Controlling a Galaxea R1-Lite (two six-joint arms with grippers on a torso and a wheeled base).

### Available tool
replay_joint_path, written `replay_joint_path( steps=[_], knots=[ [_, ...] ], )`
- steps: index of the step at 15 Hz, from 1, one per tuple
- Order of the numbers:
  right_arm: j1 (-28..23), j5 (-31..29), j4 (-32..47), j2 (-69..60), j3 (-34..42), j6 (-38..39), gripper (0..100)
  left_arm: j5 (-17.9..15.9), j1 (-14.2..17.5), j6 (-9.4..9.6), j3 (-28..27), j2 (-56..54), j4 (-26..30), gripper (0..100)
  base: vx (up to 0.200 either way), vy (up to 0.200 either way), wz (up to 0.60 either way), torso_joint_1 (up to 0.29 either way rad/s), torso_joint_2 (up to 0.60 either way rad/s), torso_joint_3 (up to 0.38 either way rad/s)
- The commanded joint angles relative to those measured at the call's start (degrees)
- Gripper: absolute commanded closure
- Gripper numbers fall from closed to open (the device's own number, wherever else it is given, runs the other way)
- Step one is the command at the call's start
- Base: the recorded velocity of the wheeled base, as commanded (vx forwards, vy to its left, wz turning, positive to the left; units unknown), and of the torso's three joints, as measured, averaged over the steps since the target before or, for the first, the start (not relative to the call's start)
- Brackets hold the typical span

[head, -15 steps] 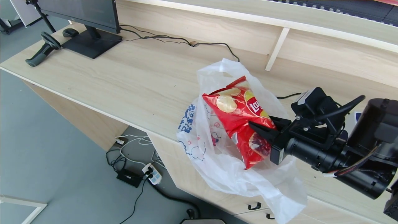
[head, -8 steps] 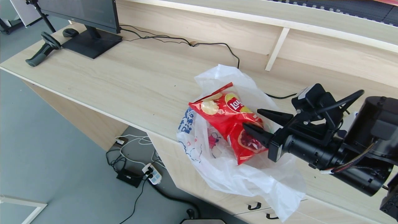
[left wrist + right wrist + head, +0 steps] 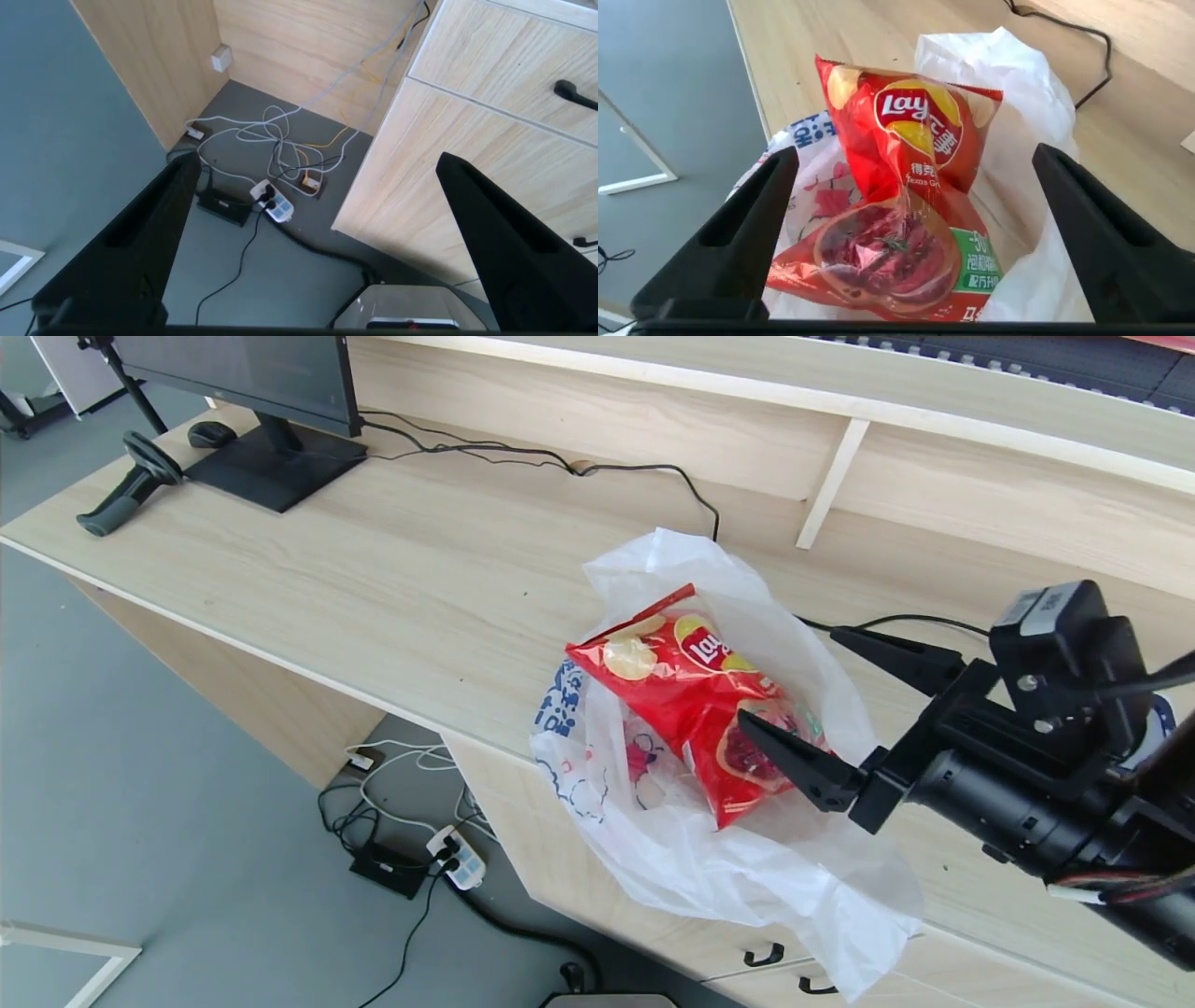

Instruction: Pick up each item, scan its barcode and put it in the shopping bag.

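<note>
A red chip bag (image 3: 695, 695) lies inside the white plastic shopping bag (image 3: 691, 859), which hangs over the counter's front edge. In the right wrist view the chip bag (image 3: 906, 187) rests on the shopping bag (image 3: 1022, 84) between the fingers. My right gripper (image 3: 831, 705) is open, just to the right of the chip bag and apart from it. My left gripper (image 3: 318, 233) is open with nothing in it, held out past the counter's edge over the grey floor and the cables.
A handheld barcode scanner (image 3: 126, 485) lies at the counter's (image 3: 373, 569) far left, beside a monitor base (image 3: 275, 457) and a mouse (image 3: 211, 432). A black cable (image 3: 560, 462) runs along the back. A power strip (image 3: 276, 201) and wires lie on the floor by the drawers (image 3: 523, 159).
My right gripper let go of the chip bag, opened wide and drew back to the right. The chip bag dropped lower into the shopping bag, which sagged.
</note>
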Motion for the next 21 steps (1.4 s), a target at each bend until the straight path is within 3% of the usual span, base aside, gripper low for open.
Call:
replay_joint_path(
  steps=[1,5,8,16,18,19,21],
  knots=[
    [1.9,0.1,-1.2,-5.4,3.8,0.0,0,0.0,0.0,-0.01,0.0,0.0,0.0,0,0.000,0.000,0.00,0.000,0.00,0.000],
    [0.9,0.8,-1.0,-9.3,7.5,0.8,0,0.0,0.0,-0.01,0.0,0.0,0.0,0,0.000,0.000,0.00,0.000,0.00,0.000],
    [0.7,1.2,-1.2,-10.3,8.3,6.7,0,0.0,0.0,-0.01,0.0,0.0,0.0,0,0.000,0.000,-0.60,0.002,0.00,0.001],
    [0.2,1.1,-1.2,-12.2,9.0,6.9,0,0.0,0.0,-0.01,0.0,0.0,0.0,0,0.000,0.000,-0.60,0.003,0.00,0.003],
    [-3.5,-2.8,-1.2,-13.8,9.3,7.0,0,0.0,0.0,-0.01,0.0,0.0,0.0,0,0.000,0.000,0.00,0.000,0.00,0.000],
    [-7.9,-7.0,-1.1,-14.8,9.1,7.2,0,0.0,0.0,-0.01,0.0,0.0,0.1,0,0.000,0.000,0.00,0.000,0.00,0.000],
    [-14.9,-8.0,-0.5,-18.2,9.3,9.5,0,0.0,0.0,-0.01,0.0,0.0,0.1,0,0.000,0.000,0.00,0.000,0.00,0.000]
  ],
)
